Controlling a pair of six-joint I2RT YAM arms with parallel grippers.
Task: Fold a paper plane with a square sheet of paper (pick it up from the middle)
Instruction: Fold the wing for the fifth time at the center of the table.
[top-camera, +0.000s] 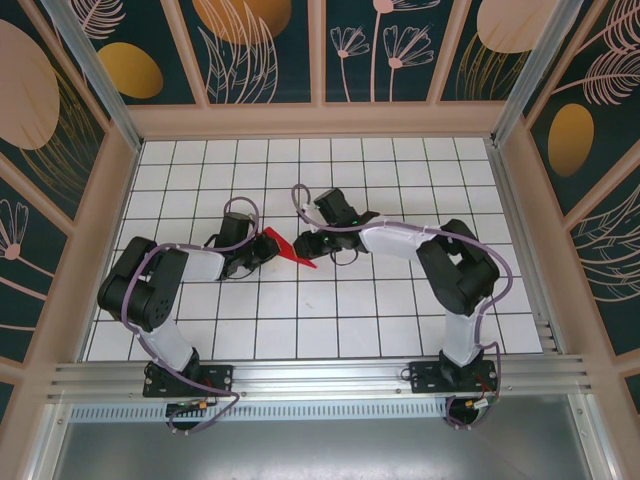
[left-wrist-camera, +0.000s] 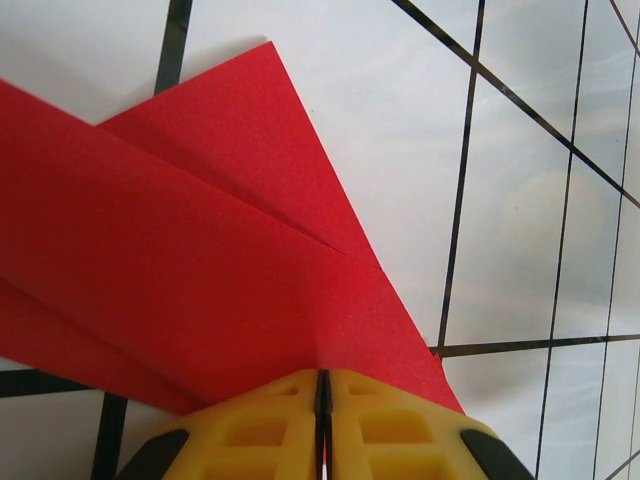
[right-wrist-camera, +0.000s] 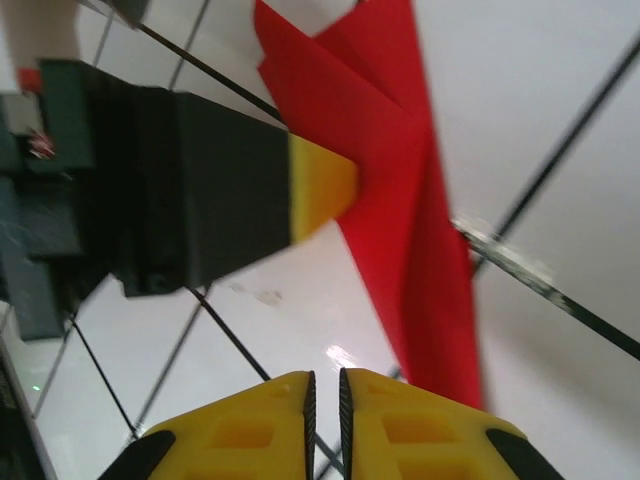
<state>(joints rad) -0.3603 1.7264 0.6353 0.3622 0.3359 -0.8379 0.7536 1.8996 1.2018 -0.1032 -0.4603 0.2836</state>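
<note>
Currently: thin bright red creased paper sheet (left-wrist-camera: 200, 250), mid white gridded bench (left-wrist-camera: 520, 250), edge pinched by left claw (left-wrist-camera: 322, 385); right claw (right-wrist-camera: 324, 385) nearly closed, empty, beside. Likely light, limp, slippery; best held at layered fold.

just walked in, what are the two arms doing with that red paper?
The two arms are folding a red paper into a plane at the middle of the tiled table. The paper is already creased into layered flaps and narrows to a point. The left tool is clamped shut on one edge of it. The right tool sits close beside the paper, nearly closed and holding nothing.
</note>
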